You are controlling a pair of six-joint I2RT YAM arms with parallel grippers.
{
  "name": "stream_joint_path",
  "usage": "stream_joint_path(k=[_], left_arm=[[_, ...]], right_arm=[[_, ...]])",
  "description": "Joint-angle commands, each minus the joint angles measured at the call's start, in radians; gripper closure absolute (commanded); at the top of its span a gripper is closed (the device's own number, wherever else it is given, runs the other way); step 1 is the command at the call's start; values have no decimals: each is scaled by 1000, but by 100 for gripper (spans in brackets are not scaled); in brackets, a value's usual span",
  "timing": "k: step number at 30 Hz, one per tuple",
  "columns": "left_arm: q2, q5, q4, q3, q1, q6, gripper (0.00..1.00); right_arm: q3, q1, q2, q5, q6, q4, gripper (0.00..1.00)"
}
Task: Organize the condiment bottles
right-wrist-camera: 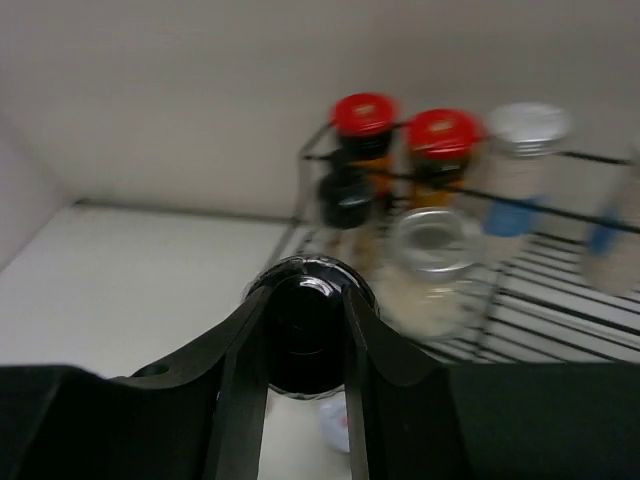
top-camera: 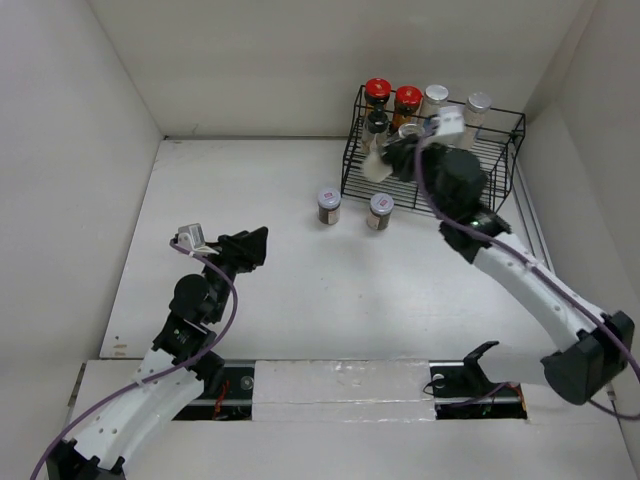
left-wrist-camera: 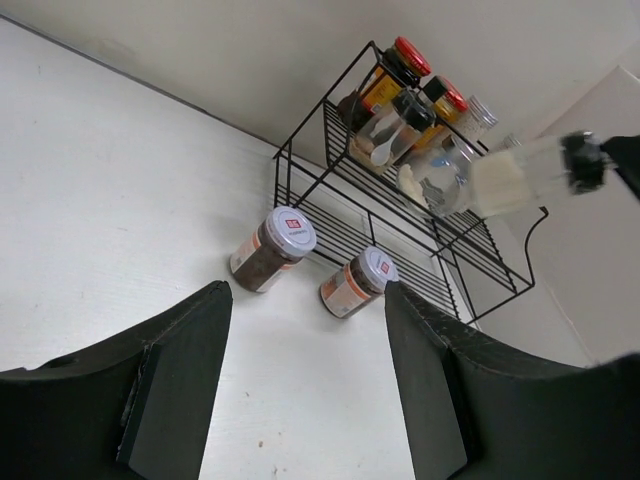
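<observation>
Top view: the right gripper [top-camera: 398,152] hangs over the front-left part of the black wire rack [top-camera: 490,165] in the upper right, closed on a cream bottle [top-camera: 377,165] that pokes toward frame left, tilted, not upright. Behind it on the rack stand two red-capped bottles [top-camera: 378,92] and silver-lidded jars [top-camera: 435,97]. Two spice jars [top-camera: 329,205] wait on the table [top-camera: 300,300] just in front of the rack. The left gripper [top-camera: 252,248] sits mid-left, well apart from everything, jaws wide, nothing in them. Left wrist view: the same wide spread, both spice jars upright ahead, and the cream bottle held near horizontal at the rack's upper shelf, gripped at its black cap [left-wrist-camera: 580,160] near the right edge. Right wrist view (blurry): the fingers pinch that cap only, w/ a clear jar [right-wrist-camera: 430,250] just beyond it on the shelf. Risks, as I judge them: a cap-only hold on a sideways bottle may let it swing or slip out. Lowered at this tilt, its base could catch a wire or bump the clear jar. Released before it's upright, it prob. tips over.
</observation>
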Motion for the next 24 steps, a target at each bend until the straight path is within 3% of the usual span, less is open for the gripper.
stream_joint_path(k=[1,5,9,14,24], left_arm=[[9,11,52,13,-4,-8,41],[18,20,49,14,-4,-8,41],[18,31,49,14,-4,-8,41],[9,31,35,25,-4,-8,41],[-12,19,35,16,-4,-8,41]], right_arm=[[-15,-140,-79,112,15,-42,85],[11,-317,-117,126,24,-90,85],[143,-475,-19,43,35,-128,85],[336,-511,186,9,25,-177,85],[350,-478,340,-11,15,-154,85]])
